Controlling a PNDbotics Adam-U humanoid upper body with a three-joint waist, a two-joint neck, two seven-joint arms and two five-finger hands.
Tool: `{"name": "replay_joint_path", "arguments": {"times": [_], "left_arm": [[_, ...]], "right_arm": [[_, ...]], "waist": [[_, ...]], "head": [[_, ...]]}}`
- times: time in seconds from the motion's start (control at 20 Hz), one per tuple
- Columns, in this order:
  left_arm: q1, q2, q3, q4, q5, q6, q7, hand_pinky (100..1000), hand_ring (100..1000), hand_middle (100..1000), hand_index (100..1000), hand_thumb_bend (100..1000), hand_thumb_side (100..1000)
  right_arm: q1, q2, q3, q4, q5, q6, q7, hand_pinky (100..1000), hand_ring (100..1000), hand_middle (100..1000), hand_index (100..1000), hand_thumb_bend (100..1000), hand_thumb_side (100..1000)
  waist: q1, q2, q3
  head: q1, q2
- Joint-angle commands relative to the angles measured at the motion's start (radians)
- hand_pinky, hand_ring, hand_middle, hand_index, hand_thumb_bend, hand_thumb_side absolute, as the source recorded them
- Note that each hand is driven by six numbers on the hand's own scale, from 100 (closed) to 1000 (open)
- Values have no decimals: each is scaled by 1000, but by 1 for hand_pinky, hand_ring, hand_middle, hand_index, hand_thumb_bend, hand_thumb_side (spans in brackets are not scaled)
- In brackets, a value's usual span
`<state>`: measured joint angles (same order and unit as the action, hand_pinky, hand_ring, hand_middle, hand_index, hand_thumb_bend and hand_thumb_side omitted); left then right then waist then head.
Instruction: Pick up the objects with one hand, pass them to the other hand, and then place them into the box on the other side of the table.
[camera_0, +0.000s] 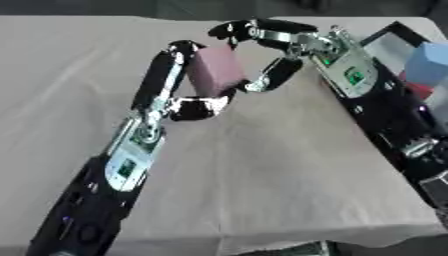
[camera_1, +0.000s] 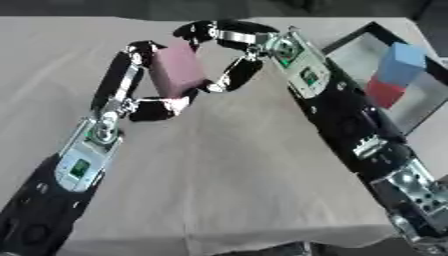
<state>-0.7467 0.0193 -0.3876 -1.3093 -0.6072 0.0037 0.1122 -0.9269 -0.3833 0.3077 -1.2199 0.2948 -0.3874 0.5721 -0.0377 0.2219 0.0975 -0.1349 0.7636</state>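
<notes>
A pink block (camera_0: 216, 71) is held up above the middle of the table between both hands. My left hand (camera_0: 160, 80) reaches up from the lower left, its fingers along the block's left side and its thumb (camera_0: 199, 107) curled under it. From the right, my right hand (camera_0: 289, 40) arches its fingers over the block's top, with the thumb (camera_0: 273, 75) against the right face. A black-rimmed box (camera_1: 350, 50) at the table's right edge holds a blue block (camera_1: 402, 62) and a red block (camera_1: 383, 92).
A beige cloth (camera_0: 262, 175) covers the table, and its front edge runs along the bottom of the views. My right forearm (camera_1: 341, 115) lies along the box's near side.
</notes>
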Motion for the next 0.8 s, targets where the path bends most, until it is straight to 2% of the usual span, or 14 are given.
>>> {"name": "replay_joint_path", "arguments": {"times": [0.05, 0.3, 0.5, 0.75, 0.8], "left_arm": [[-8, -17, -22, 6, -4, 6, -4, 613, 471, 395, 412, 100, 101], [-8, -16, -23, 6, -8, 16, 5, 610, 470, 393, 414, 100, 100], [-6, -15, -26, 4, -7, 16, 10, 608, 469, 391, 415, 100, 100], [-5, -15, -21, -2, 4, 32, 56, 591, 446, 352, 379, 100, 100], [-5, -16, -21, -3, 9, 33, 66, 590, 442, 349, 376, 100, 100]], "right_arm": [[-34, -3, -13, -54, -12, -7, 5, 1000, 1000, 1000, 1000, 238, 100], [-34, -9, -11, -72, -22, -6, 17, 1000, 1000, 1000, 1000, 262, 100], [-34, -16, -19, -78, 3, -6, 6, 1000, 1000, 1000, 1000, 308, 100], [-36, -15, -21, -73, 24, -17, 4, 1000, 1000, 1000, 1000, 355, 100], [-35, -14, -20, -70, 24, -17, 11, 1000, 1000, 1000, 1000, 377, 133]], "waist": [[3, -14, -2], [3, -14, -4], [2, -14, -7], [2, -13, -6], [2, -13, -6]], "head": [[0, 1], [2, 1], [4, 0], [5, 4], [5, 5]]}}
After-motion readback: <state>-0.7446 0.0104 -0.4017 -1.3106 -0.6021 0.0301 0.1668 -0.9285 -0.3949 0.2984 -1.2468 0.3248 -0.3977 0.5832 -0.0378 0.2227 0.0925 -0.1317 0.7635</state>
